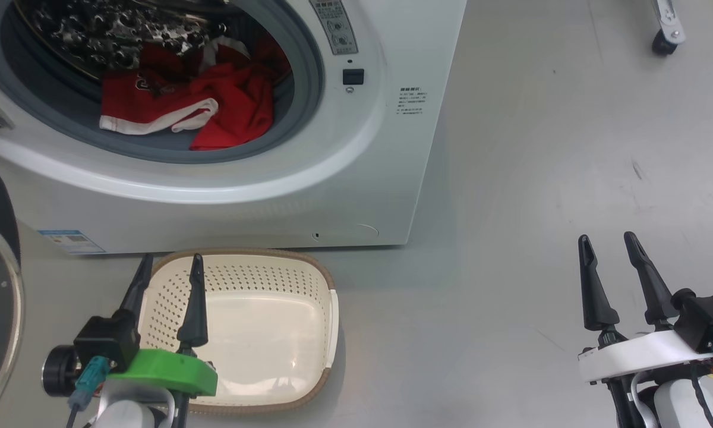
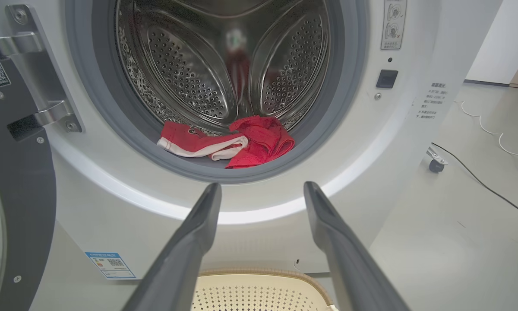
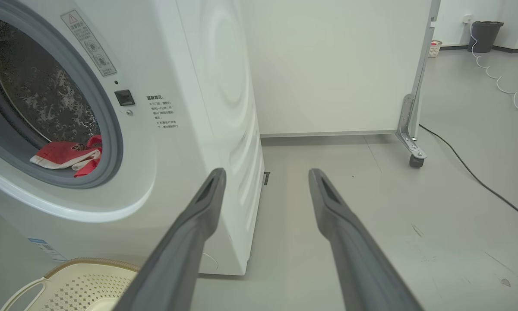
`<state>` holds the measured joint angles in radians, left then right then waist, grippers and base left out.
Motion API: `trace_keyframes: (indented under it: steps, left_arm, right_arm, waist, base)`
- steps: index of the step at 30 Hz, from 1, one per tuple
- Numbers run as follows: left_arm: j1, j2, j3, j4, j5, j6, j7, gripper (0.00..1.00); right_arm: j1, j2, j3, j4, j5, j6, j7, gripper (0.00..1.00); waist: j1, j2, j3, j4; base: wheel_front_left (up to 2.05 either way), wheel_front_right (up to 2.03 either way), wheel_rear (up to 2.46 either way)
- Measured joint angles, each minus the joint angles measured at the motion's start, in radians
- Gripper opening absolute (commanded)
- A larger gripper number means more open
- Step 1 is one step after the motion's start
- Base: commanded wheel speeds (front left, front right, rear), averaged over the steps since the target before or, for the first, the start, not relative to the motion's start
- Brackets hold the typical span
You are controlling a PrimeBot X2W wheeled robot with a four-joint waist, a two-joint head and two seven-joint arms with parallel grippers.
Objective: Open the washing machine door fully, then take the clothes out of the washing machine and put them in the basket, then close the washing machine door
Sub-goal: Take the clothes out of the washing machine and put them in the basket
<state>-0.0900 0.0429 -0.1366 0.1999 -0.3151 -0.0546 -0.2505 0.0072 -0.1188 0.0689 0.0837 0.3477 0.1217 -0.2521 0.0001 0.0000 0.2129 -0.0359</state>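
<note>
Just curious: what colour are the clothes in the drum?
The clothes are red with white trim; left wrist view shows them best.

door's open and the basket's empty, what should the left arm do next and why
Probably reach the left gripper forward into the drum toward the clothes: its fingers are open and aimed at them, the washing machine door stands swung aside, and the basket below holds nothing yet.
</note>
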Motion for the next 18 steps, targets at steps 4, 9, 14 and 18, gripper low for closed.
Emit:
trace_keyframes:
  steps: [4,9,14,18]
  left_arm:
    - [-0.04,0.001,0.006,-0.016,0.006,0.019,0.008,1.0]
    - [-0.12,0.009,0.024,-0.026,0.022,0.034,0.036,1.0]
    - [-0.207,0.034,0.08,-0.025,0.025,0.075,0.076,1.0]
    - [-0.291,0.069,0.122,-0.02,0.025,0.104,0.121,1.0]
  right_arm:
    - [-0.005,-0.001,0.003,-0.004,0.0,0.0,0.0,1.0]
    - [-0.035,-0.001,0.007,-0.014,0.003,0.0,0.0,1.0]
    - [-0.075,0.001,0.017,-0.023,0.008,0.0,0.0,1.0]
    - [-0.102,0.008,0.019,-0.025,0.019,0.0,0.0,1.0]
  waist:
    - [0.0,0.0,0.043,-0.019]
    - [0.0,0.0,0.102,-0.047]
    - [0.0,0.0,0.161,-0.081]
    - [0.0,0.0,0.207,-0.11]
  base:
    - [0.0,0.0,0.0]
    - [0.0,0.0,0.0]
    - [0.0,0.0,0.0]
    - [0.0,0.0,0.0]
